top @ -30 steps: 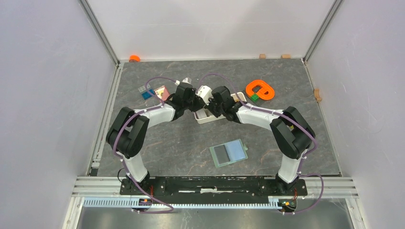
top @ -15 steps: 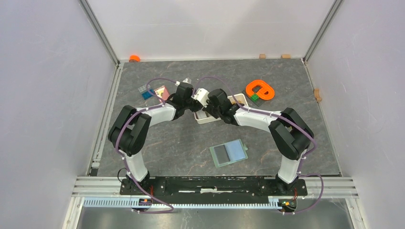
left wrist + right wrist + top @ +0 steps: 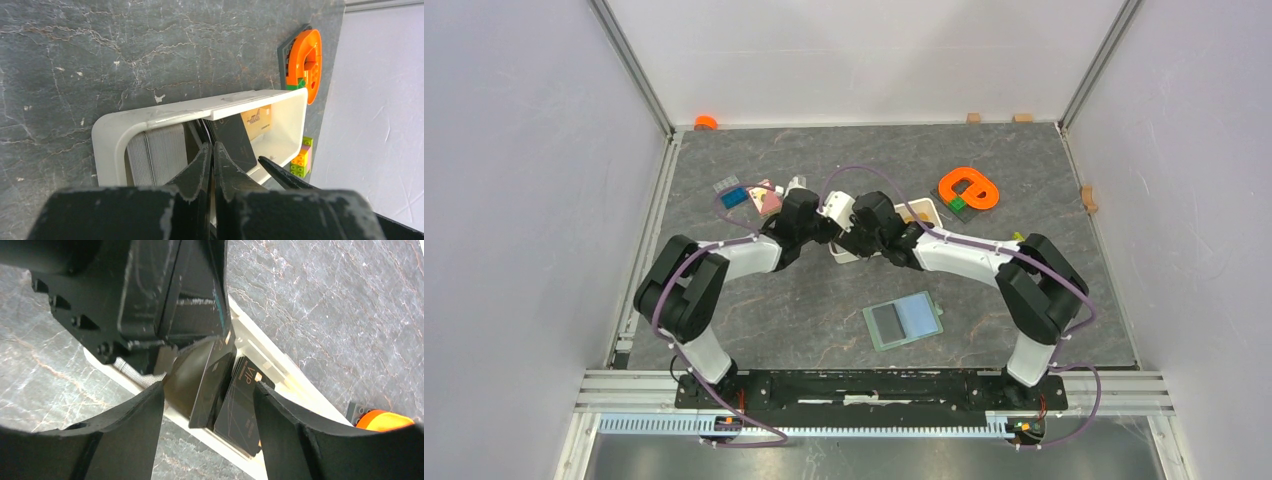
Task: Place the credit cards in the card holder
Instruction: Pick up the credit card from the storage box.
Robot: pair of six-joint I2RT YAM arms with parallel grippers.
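top view: the left tool and right tool are pressing closer over the long white plastic tray; the sage-green folding card holder is lying open, well apart. left wrist: the left tool is clamping a thin black credit card. right wrist: the right tool is springing apart, likely handing over; the exact contact is hiding in shadow.

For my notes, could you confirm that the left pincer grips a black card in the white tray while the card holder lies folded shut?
Not quite: the card holder lies unfolded, pale blue inside up, as the top external view shows. The left pincer does grip a black card in the white tray.
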